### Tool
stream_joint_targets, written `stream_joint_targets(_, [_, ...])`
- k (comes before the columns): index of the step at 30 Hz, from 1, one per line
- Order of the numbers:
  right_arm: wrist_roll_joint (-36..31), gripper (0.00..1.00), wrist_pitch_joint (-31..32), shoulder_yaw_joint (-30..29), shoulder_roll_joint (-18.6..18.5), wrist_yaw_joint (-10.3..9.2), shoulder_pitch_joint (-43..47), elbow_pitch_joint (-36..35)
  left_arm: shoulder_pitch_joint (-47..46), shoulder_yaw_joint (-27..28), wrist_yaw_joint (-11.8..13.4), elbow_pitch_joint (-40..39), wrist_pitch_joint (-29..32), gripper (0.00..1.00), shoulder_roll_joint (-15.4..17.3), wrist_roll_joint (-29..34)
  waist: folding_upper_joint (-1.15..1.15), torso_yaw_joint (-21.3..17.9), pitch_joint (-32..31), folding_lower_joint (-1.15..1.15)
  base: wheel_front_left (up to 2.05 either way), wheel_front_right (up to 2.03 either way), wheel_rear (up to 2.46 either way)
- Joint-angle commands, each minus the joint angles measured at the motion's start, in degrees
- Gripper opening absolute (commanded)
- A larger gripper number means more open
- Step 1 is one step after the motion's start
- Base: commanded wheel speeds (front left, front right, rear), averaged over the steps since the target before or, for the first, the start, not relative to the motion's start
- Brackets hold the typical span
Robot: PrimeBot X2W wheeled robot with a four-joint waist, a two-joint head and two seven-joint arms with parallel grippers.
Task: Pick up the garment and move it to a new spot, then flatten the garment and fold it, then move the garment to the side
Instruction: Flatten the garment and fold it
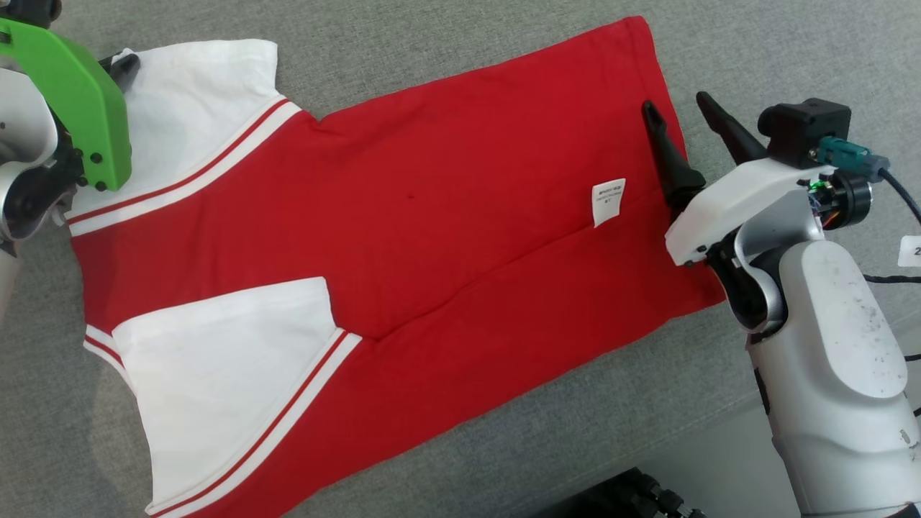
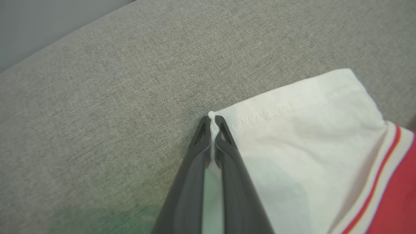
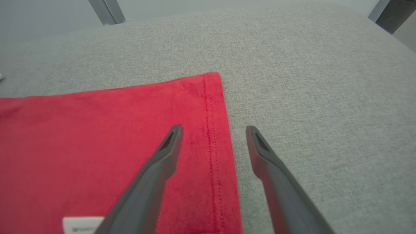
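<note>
A red garment (image 1: 460,237) with white sleeves and red-and-white striped trim lies spread flat and slantwise on a grey fabric surface (image 1: 460,43), hem toward the head view's upper right, sleeves to the left, a small white label (image 1: 608,201) showing near the hem.

Garment (image 1: 446,216) red, white sleeves, red-striped trim; grey surface (image 1: 432,50).
</note>
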Motion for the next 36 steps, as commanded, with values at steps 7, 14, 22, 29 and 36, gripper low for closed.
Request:
stream_joint_targets(7, [-1.98, 1.0, 2.18, -0.78, -3.54, -0.06, -5.1, 1.25, -0.02, 0.02, 0.36, -0.42, -4.64, 0.0, -1.16, 1.35, 0.0, 2.59, -1.76, 0.0, 0.0, 0.0, 0.0])
stream_joint_targets(14, [-3.46, 1.0, 6.54, 0.14, -6.9, -0.06, -11.24, 7.15, -0.89, -0.98, -0.07, -3.41, -8.22, 0.0, -3.07, 1.1, 0.0, 6.1, -3.27, 0.0, 0.0, 0.0, 0.0])
stream_joint_targets(22, [-4.04, 1.0, 11.29, 0.67, -9.62, -0.07, -17.1, 17.09, 0.54, -2.22, -0.21, -8.31, -12.62, 0.0, -4.42, 0.49, 0.0, 9.75, -2.9, 0.0, 0.0, 0.0, 0.0])
stream_joint_targets(29, [-1.95, 1.0, 15.23, 3.22, -10.33, -0.06, -20.23, 23.92, 1.55, -3.14, -0.27, -10.13, -14.83, 0.0, -4.41, 0.19, 0.0, 11.2, -2.4, 0.0, 0.0, 0.0, 0.0])
stream_joint_targets(36, [1.65, 0.04, 17.23, 6.64, -11.03, -0.03, -20.76, 27.03, 2.18, -3.91, -0.28, -10.68, -16.36, 0.0, -4.38, -0.07, 0.0, 11.54, -2.7, 0.0, 0.0, 0.0, 0.0])
